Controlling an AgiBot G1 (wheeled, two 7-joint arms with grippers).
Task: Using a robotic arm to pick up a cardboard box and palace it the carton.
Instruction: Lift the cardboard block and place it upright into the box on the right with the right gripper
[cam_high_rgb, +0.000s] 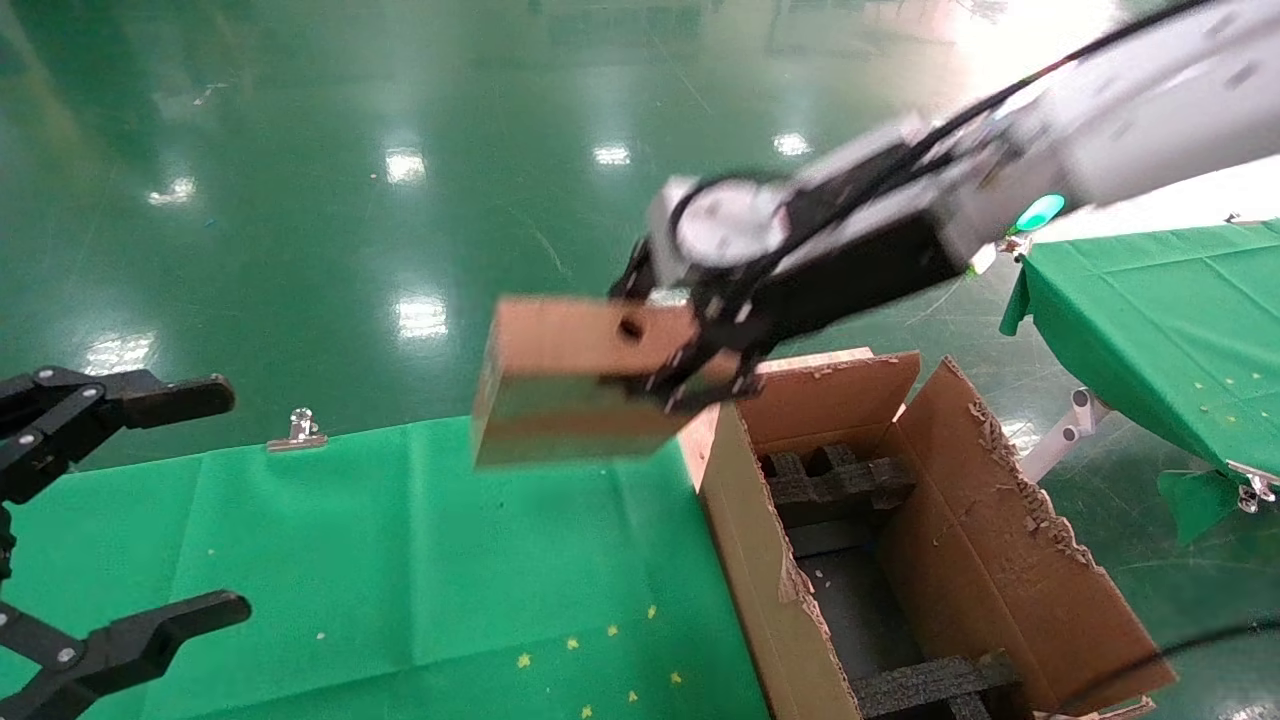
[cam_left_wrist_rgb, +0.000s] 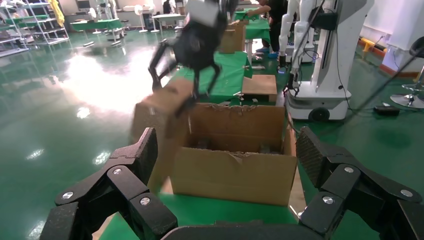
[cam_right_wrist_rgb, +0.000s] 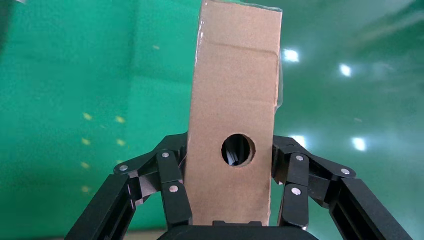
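Note:
The small brown cardboard box (cam_high_rgb: 570, 380) with a round hole hangs in the air above the green table, just left of the carton's far left corner. My right gripper (cam_high_rgb: 670, 360) on the white robotic arm is shut on the cardboard box (cam_right_wrist_rgb: 232, 100), one finger on each broad side. The large carton (cam_high_rgb: 740, 560) stands open at the table's right end, with ragged flaps and black foam inserts (cam_high_rgb: 835, 480) inside. From the left wrist, the cardboard box (cam_left_wrist_rgb: 160, 115) tilts at the carton (cam_left_wrist_rgb: 230, 175) edge. My left gripper (cam_high_rgb: 232, 500) stays open and empty at the far left.
A green cloth covers the table (cam_high_rgb: 400, 560), with a metal clip (cam_high_rgb: 300, 428) on its far edge. A second green-covered table (cam_high_rgb: 1170, 320) stands to the right of the carton. Glossy green floor lies beyond. Another white robot (cam_left_wrist_rgb: 325, 50) stands behind the carton.

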